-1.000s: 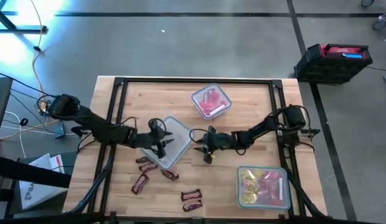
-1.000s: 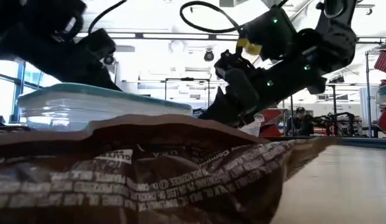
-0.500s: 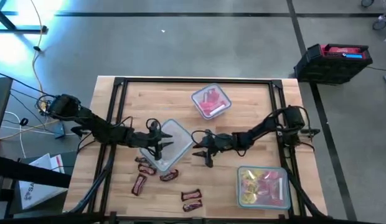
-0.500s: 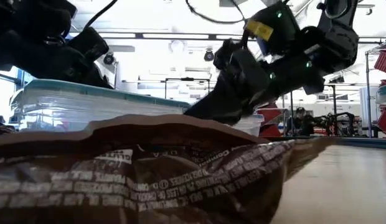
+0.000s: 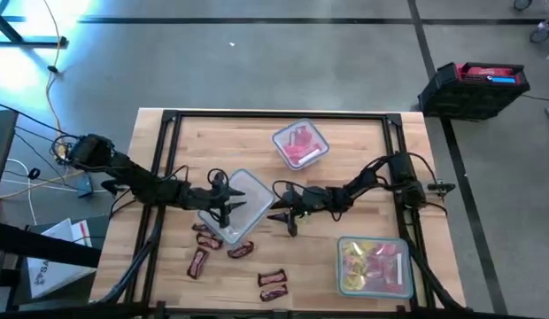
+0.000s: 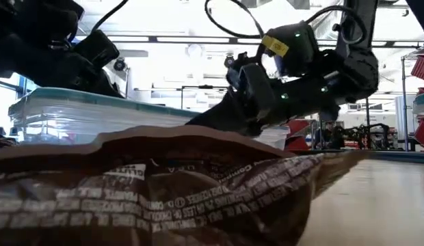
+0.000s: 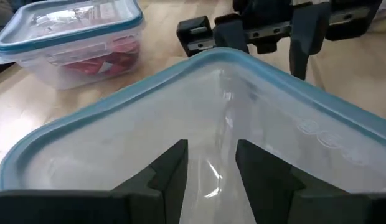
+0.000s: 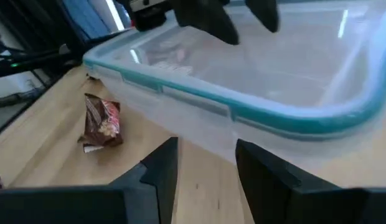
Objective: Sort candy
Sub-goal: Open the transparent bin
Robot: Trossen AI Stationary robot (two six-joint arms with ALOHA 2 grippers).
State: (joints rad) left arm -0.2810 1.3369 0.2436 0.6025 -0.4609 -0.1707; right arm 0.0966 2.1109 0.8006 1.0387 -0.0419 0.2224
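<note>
Nearest the low camera we see a dark brown mini bar [image 6: 164, 191] lying on the table [image 5: 345, 133]; it fills the foreground and blocks most of that view. From above, more brown bars [image 5: 223, 244] lie scattered on the wood near the front edge. At the front right stands a lidded container of yellow and pink candy [image 5: 374, 266].

Mid-table sits a clear container with a teal-rimmed lid [image 5: 239, 202]; we can tell through the lid that it is empty. The left gripper [image 5: 226, 206] is over this lid, fingers [image 7: 171, 171] spread with a gap between them, gripping nothing. The right gripper [image 5: 288, 213] is low at the container's right side, just beside the wall, its fingers [image 8: 162, 165] likewise apart and empty. One brown bar [image 8: 103, 121] lies on the table close to that container.

Farther back stands a second lidded container holding red packets [image 5: 301, 144].
</note>
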